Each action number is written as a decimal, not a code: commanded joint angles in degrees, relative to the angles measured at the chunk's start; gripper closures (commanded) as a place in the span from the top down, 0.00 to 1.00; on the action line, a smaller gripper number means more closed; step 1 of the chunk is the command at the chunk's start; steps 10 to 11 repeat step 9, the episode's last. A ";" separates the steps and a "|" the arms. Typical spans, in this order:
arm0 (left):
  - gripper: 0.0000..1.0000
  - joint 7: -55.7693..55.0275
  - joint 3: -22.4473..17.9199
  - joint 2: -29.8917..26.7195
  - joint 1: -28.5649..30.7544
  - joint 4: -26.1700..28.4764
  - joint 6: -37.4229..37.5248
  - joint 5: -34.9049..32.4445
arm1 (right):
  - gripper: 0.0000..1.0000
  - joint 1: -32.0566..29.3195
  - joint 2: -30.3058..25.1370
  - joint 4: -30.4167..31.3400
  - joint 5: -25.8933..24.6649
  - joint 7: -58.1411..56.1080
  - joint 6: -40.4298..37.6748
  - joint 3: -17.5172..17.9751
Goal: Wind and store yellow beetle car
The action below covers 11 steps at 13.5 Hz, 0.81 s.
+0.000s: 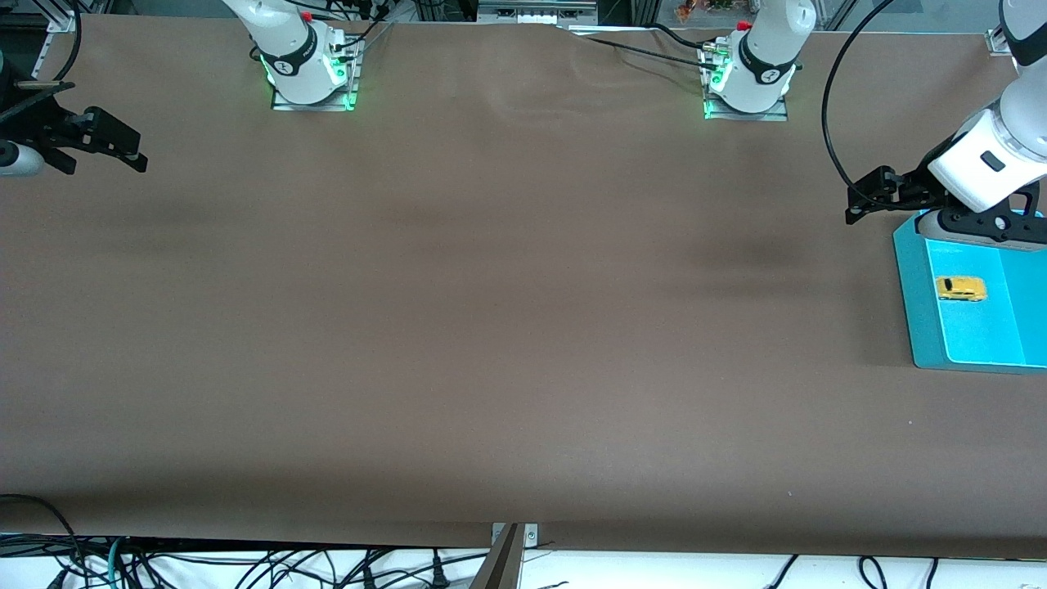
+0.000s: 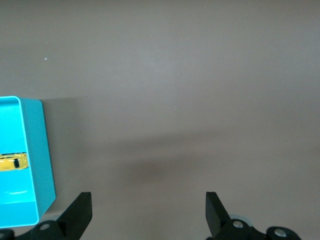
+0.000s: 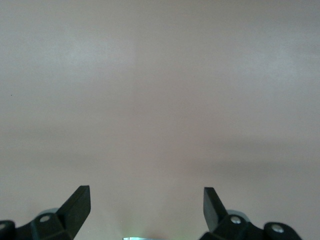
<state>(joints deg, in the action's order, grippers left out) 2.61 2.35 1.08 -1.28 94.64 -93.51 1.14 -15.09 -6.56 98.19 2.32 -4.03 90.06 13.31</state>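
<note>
Resting: one yellow beetle car [image 1: 960, 288], one tray [image 1: 909, 286]

I count one yellow car [image 1: 961, 288], one blue tray [image 1: 909, 286], and two grippers, left [image 1: 859, 200] and right [image 1: 123, 147].

Toy car [image 1: 960, 288] lies in tray [image 1: 909, 286] at the left arm's end of the worktop [image 1: 491, 327]. Left gripper [image 1: 859, 204] hangs over worktop beside tray's edge; right gripper [image 1: 123, 151] over the right arm's end.

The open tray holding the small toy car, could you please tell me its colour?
The shallow plastic tray is turquoise blue, clearest in the front view; the car is yellow.
</note>
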 commanded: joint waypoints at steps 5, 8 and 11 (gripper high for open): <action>1.00 -0.77 0.20 0.68 -0.30 -2.71 4.03 -1.23 | 1.00 -0.20 0.41 -1.33 0.40 0.78 -1.29 0.14; 1.00 -0.59 0.20 0.68 -0.13 -2.71 4.03 -1.14 | 1.00 -0.20 0.41 -1.33 0.40 0.78 -1.29 0.05; 1.00 -0.85 0.20 0.68 -0.12 -2.71 4.03 -1.14 | 1.00 -0.20 0.41 -1.33 0.40 0.78 -1.29 0.05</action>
